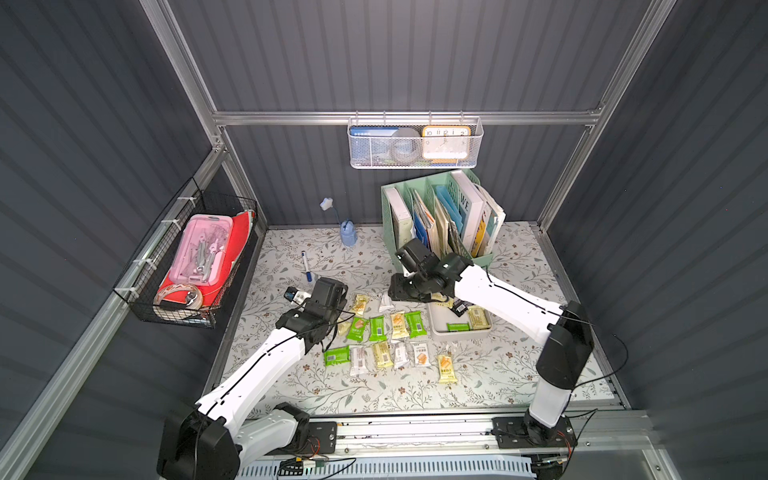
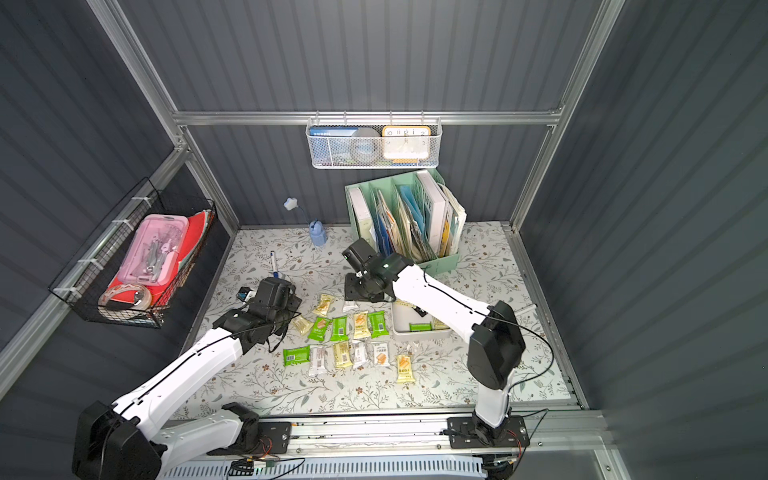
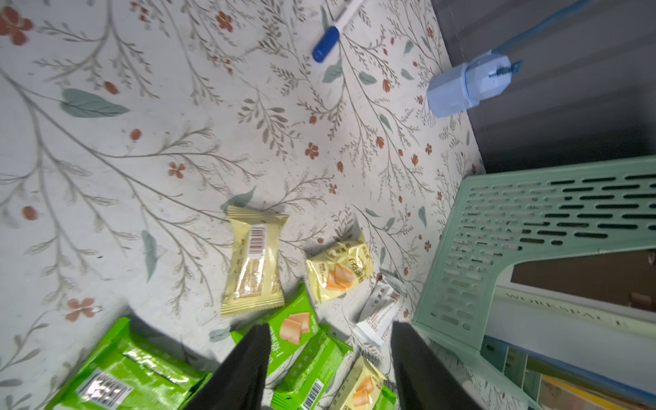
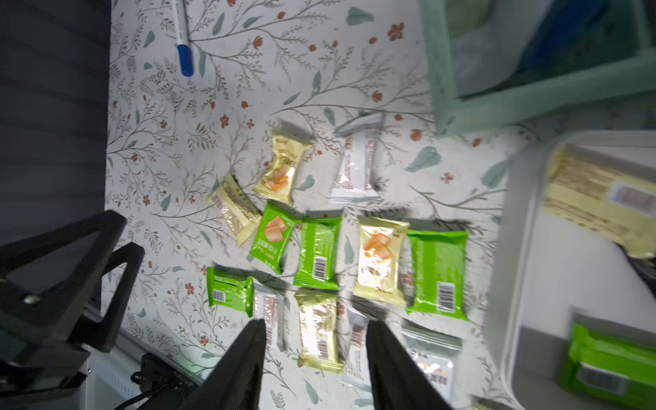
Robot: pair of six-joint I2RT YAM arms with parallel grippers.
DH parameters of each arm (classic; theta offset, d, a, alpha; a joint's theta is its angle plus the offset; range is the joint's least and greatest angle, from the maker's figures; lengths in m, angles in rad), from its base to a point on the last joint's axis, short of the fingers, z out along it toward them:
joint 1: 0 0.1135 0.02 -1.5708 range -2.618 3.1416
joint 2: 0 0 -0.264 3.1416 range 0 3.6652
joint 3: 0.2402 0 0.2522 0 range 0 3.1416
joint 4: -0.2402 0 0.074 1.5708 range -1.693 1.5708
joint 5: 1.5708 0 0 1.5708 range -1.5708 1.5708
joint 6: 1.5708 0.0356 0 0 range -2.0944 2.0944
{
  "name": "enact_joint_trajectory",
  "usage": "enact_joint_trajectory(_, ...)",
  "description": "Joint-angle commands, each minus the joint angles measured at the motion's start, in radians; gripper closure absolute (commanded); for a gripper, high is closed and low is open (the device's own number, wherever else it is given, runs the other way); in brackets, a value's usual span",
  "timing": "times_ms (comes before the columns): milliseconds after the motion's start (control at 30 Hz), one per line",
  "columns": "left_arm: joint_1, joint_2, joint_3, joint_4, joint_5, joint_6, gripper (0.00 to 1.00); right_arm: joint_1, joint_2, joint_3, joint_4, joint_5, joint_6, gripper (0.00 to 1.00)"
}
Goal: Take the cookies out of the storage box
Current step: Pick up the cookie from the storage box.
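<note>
Thirteen cookies [image 1: 377, 328] counted loose on the floral worktop [image 1: 374, 395], in three rough rows between the two hands and on the side toward the arm bases: green, pale yellow and whitish-silver packets, several barcode-up. Storage box [image 1: 435, 328] sits on the worktop just beside the right hand [image 4: 316, 369], on the side away from the left hand [image 3: 330, 369]; the right forearm crosses over part of it. At least three packets lie inside: one green packet [image 1: 458, 327], one pale yellow packet [image 1: 478, 318], one black packet [image 1: 460, 308]. Right hand: fingers [image 4: 241, 369] spread, nothing between them, above the loose rows, with a whitish packet [image 4: 355, 167] lying ahead of the fingertips. Left hand: fingers [image 3: 248, 365] spread, holding nothing, above green packets at its end of the rows. Mint-green file organiser [image 3: 497, 241] stands just beyond the right hand. Blue-capped pen [image 3: 326, 44] lies ahead of the left hand, apart from the cookies.
</note>
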Motion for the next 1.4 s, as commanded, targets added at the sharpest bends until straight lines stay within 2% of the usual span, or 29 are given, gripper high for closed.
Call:
enact_joint_trajectory(0,0.005,0.067,0.024,0.104,0.094,0.133,0.41,-0.044,-0.094,-0.09,-0.073,0.101,0.026,0.5)
enact_joint_trajectory(133,-0.017,0.183,0.073,0.187,0.221,0.204,0.39,-0.126,-0.21,-0.22,-0.115,0.142,0.053,0.51)
enact_joint_trajectory(267,-0.094,0.264,0.155,0.197,0.219,0.231,0.38,-0.213,-0.28,-0.329,-0.063,0.11,-0.018,0.5)
enact_joint_trajectory(367,-0.14,0.322,0.2,0.222,0.223,0.216,0.37,-0.264,-0.263,-0.339,-0.055,0.086,-0.211,0.49)
enact_joint_trajectory(467,-0.165,0.375,0.205,0.287,0.257,0.16,0.37,-0.293,-0.216,-0.33,-0.068,0.034,-0.496,0.47)
enact_joint_trajectory(533,-0.175,0.408,0.203,0.331,0.279,0.123,0.37,-0.31,-0.162,-0.267,-0.149,0.094,-0.561,0.46)
enact_joint_trajectory(633,-0.181,0.442,0.22,0.352,0.298,0.098,0.37,-0.344,-0.108,-0.189,-0.253,0.087,-0.518,0.45)
enact_joint_trajectory(933,-0.183,0.482,0.278,0.335,0.294,0.097,0.37,-0.351,-0.018,-0.24,-0.276,0.17,-0.343,0.45)
enact_joint_trajectory(1233,-0.182,0.462,0.267,0.317,0.291,0.091,0.37,-0.383,0.031,-0.288,-0.23,0.241,-0.29,0.45)
enact_joint_trajectory(1367,-0.183,0.454,0.258,0.312,0.292,0.084,0.37,-0.4,0.047,-0.301,-0.215,0.234,-0.289,0.45)
